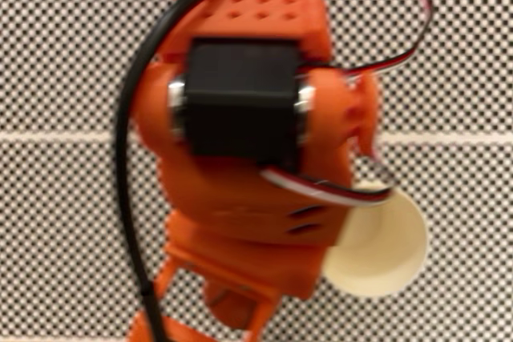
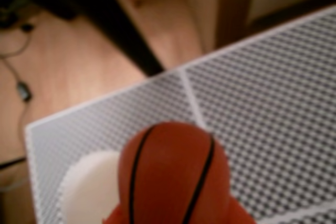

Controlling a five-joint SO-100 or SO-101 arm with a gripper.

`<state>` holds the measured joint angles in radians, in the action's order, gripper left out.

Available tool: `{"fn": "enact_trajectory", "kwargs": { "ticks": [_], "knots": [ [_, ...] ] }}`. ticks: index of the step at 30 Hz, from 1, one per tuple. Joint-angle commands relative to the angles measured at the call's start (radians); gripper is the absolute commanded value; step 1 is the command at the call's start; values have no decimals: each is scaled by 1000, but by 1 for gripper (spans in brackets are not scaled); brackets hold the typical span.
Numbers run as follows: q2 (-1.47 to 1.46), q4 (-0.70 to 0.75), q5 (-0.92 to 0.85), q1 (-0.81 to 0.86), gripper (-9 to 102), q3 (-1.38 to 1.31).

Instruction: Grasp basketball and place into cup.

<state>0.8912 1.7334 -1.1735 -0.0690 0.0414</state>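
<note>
In the wrist view my gripper (image 2: 176, 219) is closed around the basketball (image 2: 173, 174), orange fingers (image 2: 239, 214) pressing its lower sides — the ball raised above the dotted mat (image 2: 262, 103), the cup (image 2: 89, 192) just lower left. In the fixed view my arm (image 1: 240, 118) partly hides the ball; the cup (image 1: 377, 250) pokes out at lower right.

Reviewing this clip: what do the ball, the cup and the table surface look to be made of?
The ball: probably smooth rubber or plastic, from its even orange surface with thin black seams and a soft sheen. The cup: likely paper, matte cream with a thin rim, though blur leaves plastic possible. The table: a mat or sheet printed with fine black-and-white dots; material unclear.
</note>
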Motion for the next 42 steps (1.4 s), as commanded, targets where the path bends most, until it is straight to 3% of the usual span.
{"fn": "enact_trajectory", "kwargs": {
  "ticks": [1,17,34,42],
  "knots": [
    [83,-8,29,-57,0,-12],
    [89,-8,112,-236,0,137],
    [-6,-8,87,-198,0,80],
    [-26,-8,94,-196,7,43]
  ]
}}
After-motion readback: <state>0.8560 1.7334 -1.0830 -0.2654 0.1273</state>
